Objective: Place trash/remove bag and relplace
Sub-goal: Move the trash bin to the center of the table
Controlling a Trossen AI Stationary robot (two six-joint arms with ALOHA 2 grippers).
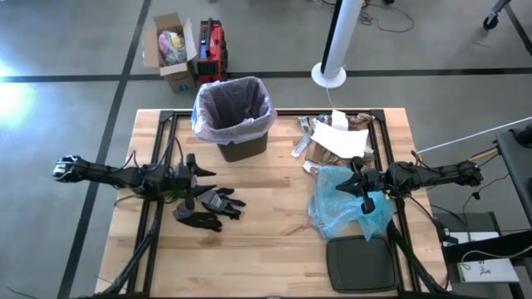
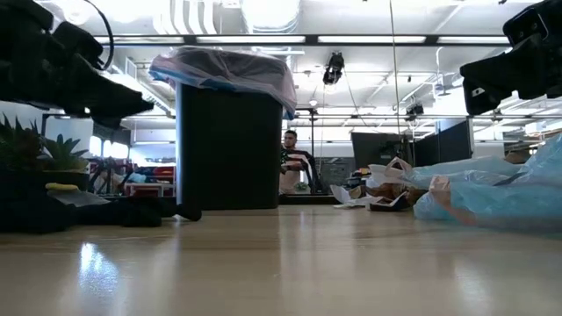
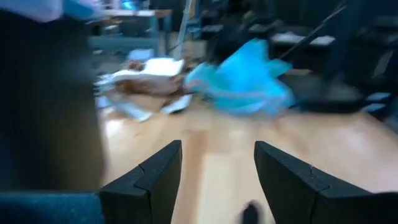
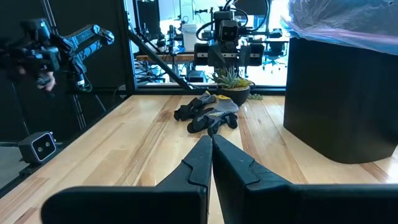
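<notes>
Nearest the overhead camera, at lower right of the frame: dark flat lid on the wooden worktop. Just above it, light blue plastic bag, partly under the right gripper, fingers pressed together, empty. Upper right of the worktop: trash, a heap of white sheets, brown paper and wrappers, touching the blue bag's upper edge. Upper centre: dark bin, upright, lined with the bag, pale pink-lavender liner folded over the rim. Left of centre: left gripper, fingers apart, holding nothing, raised above the worktop beside the black gloves. Beyond the worktop, upper left: open cardboard box and red case on the floor.
</notes>
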